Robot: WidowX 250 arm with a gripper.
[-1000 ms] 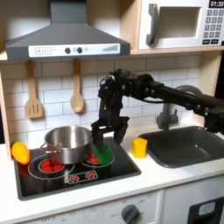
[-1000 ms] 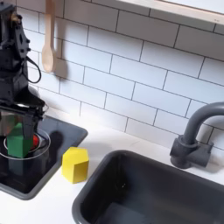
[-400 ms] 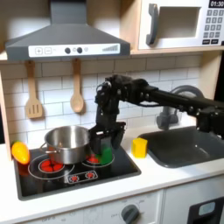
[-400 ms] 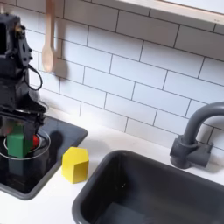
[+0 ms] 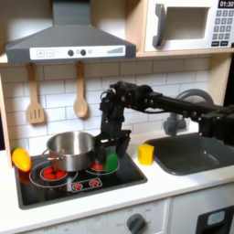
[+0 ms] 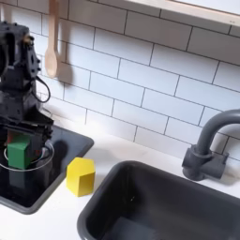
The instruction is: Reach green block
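Green block [image 6: 18, 150] sits on the black stove [image 5: 101, 183], between the gripper's [image 5: 111, 152] open fingers [image 6: 44, 152]. They are not squeezing it. A yellow block [image 6: 81, 175] sits nearby.

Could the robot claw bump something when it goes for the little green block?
Maybe. The gripper is already down and open around the green block, so a sideways move could knock it aside. The steel pot stands close on the first exterior view's left, and a finger might clip its rim.
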